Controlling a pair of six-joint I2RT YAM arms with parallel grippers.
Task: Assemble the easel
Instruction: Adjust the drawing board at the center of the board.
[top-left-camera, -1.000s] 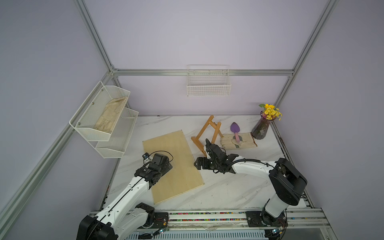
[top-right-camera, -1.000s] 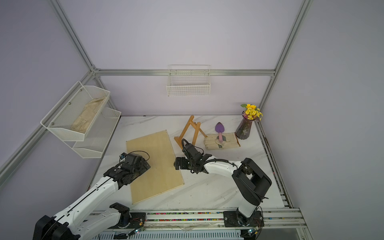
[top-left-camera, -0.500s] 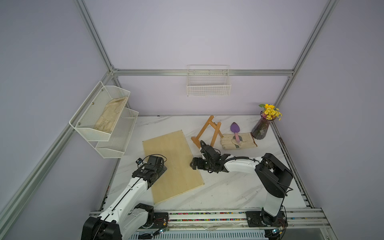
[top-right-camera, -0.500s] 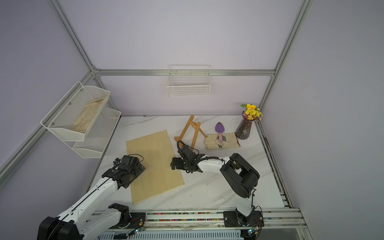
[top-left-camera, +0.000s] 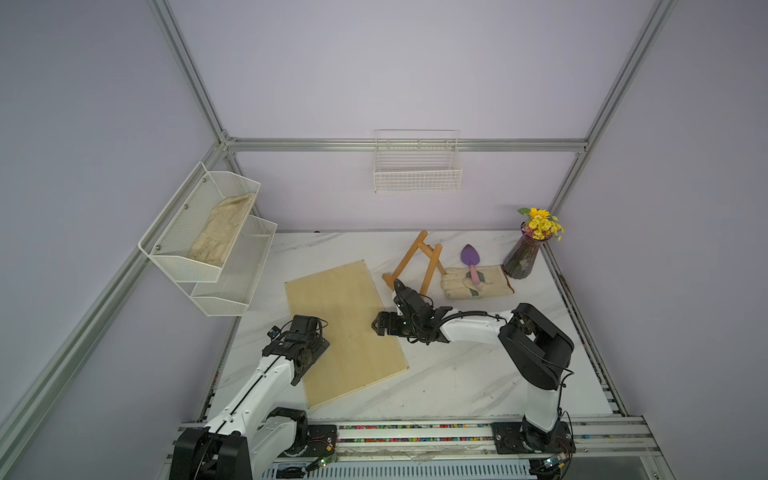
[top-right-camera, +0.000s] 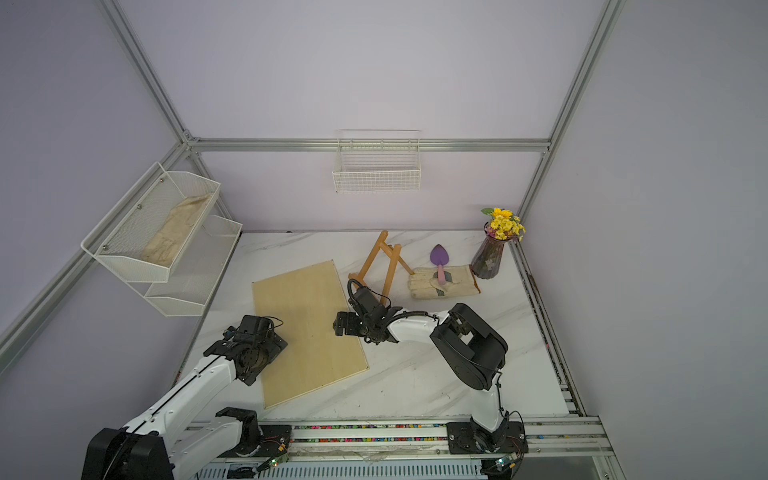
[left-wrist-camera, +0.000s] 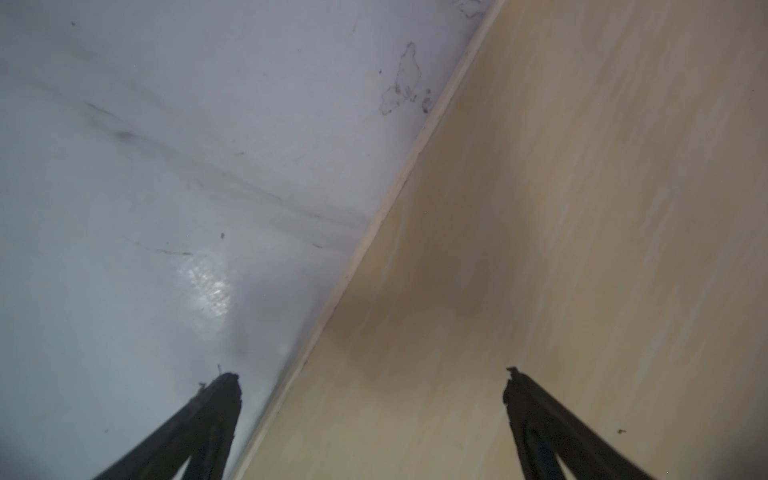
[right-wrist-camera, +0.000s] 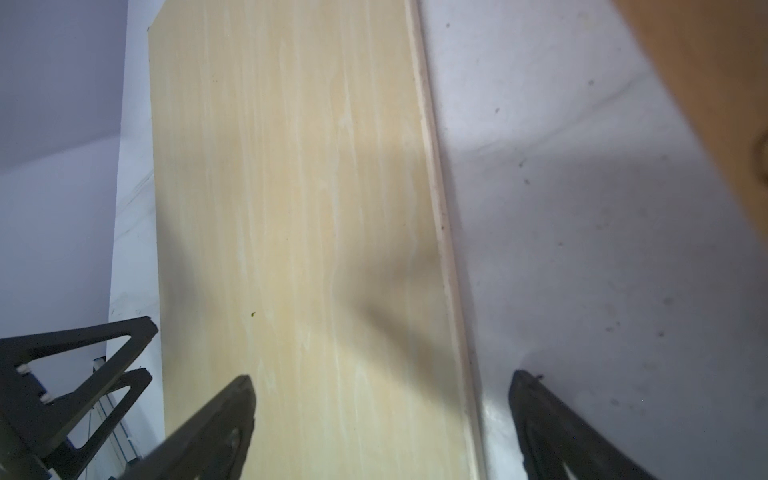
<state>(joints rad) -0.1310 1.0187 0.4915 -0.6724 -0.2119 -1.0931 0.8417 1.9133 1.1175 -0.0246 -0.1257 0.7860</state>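
- easel (top-left-camera: 407, 257): small orange-brown wooden A-frame; two slanted legs joined by a crossbar
- stands on its feet toward the back, right of middle; lower end partly hidden

I'm looking down on a large pale rectangular wooden board (top-left-camera: 345, 328), and it's lying flat and askew on the white marble-patterned table (top-left-camera: 457, 382). At the back right a beige fabric work glove (top-left-camera: 478, 286) is lying flat, with a purple trowel (top-left-camera: 471, 257) resting its pink handle on it. Just beside, a dark glass vase (top-left-camera: 521, 259) is standing upright, holding yellow flowers (top-left-camera: 540, 224). A white wire basket (top-left-camera: 417, 174) is hanging on the back wall. A white two-tier mesh shelf (top-left-camera: 187, 268) is hanging on the left wall, cradling another beige glove (top-left-camera: 222, 232) in its upper tier.
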